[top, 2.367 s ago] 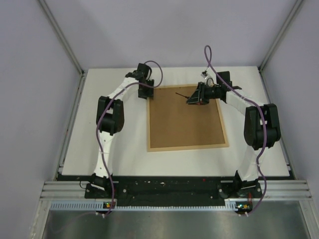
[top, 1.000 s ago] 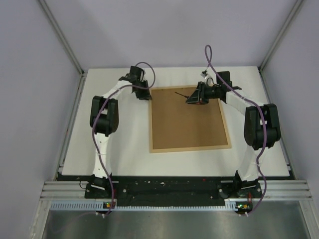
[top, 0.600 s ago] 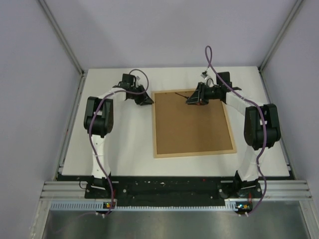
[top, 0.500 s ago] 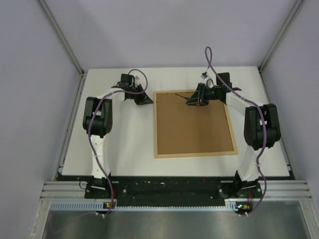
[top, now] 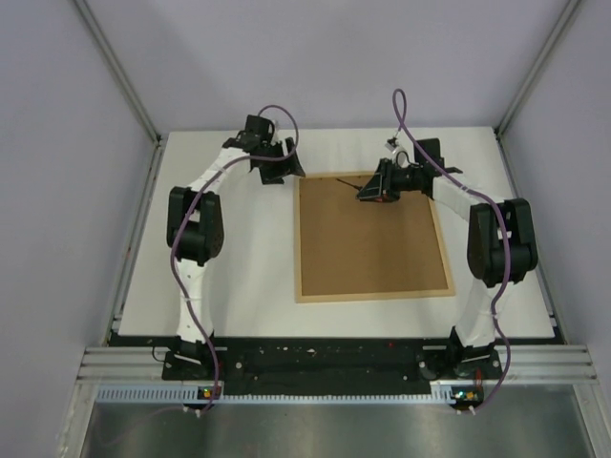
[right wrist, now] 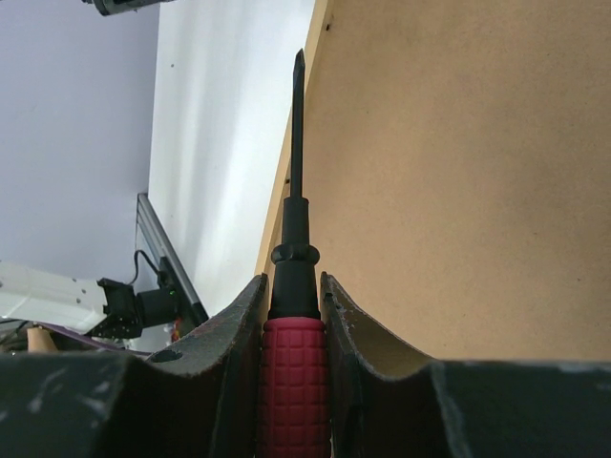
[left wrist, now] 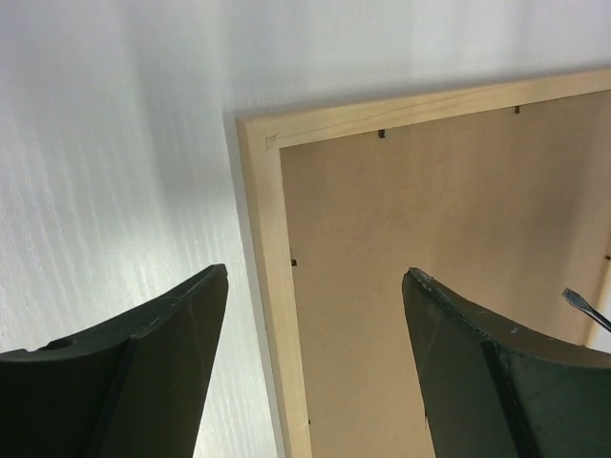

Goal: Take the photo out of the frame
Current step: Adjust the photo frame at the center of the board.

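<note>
photo is not visible: the large light-wood picture frame [top: 374,295] lies face down on the white counter [top: 229,277], plain brown backing board [top: 372,239] still seated in it. left fingers [left wrist: 143,363] spread wide, empty, over its far-left corner; right fingers [right wrist: 239,382] pinch a red-handled screwdriver [right wrist: 289,382]. judging by this, removal has not begun.

Left arm [top: 196,224]: upper link rises from the near base, elbow folded out to the left, white forearm reaching far and inward, wrist bent so the left gripper [left wrist: 313,275] points down, jaws spread wide with nothing between them. Right arm [top: 498,243]: elbow folded out at the right, forearm running far and inward, wrist held low and near level so the right gripper [right wrist: 291,279] points toward the left arm. Its fingers [right wrist: 243,315] are clamped on the red handle of a screwdriver [right wrist: 294,239], shaft sticking straight out ahead.
</note>
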You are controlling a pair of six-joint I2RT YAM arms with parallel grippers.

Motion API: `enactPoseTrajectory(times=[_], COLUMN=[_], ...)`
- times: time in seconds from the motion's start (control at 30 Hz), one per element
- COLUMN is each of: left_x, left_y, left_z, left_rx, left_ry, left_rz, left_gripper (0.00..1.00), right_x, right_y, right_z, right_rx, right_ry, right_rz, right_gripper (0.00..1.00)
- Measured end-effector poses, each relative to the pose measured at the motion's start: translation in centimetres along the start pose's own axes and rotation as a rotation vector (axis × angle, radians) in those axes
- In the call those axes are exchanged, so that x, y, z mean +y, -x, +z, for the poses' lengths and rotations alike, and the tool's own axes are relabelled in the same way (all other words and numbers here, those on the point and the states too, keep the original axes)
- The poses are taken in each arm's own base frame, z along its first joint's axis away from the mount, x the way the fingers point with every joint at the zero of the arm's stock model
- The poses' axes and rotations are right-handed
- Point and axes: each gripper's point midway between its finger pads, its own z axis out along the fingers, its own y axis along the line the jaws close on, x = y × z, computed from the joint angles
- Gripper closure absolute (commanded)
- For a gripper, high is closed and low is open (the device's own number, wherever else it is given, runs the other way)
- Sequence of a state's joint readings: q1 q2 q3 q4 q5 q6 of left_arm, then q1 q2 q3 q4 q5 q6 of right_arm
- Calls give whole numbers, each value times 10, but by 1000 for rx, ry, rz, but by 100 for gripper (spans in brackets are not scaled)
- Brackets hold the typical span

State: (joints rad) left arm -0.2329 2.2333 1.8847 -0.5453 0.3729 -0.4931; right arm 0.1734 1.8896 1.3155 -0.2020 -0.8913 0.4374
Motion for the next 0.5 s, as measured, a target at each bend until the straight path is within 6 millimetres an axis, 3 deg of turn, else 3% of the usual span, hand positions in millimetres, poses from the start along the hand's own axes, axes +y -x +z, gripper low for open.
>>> enactPoseTrajectory(times=[0.17,0.4,0.5], left_x=[-13,12,17], left_y=[-6,-46,-40], left_z=[13,39,37], left_rx=[-7,95,77], left_ry=[100,263,301], left_rz=[136,261,290], left_gripper=[23,31,36], right_x=[1,7,8], right_y=[1,4,5], right_z=[-1,-5,-6], right_rx=[-2,-14,-18], right_ry=[0,3,4], right_rz=[-10,-36,-40], right_gripper=[100,100,100])
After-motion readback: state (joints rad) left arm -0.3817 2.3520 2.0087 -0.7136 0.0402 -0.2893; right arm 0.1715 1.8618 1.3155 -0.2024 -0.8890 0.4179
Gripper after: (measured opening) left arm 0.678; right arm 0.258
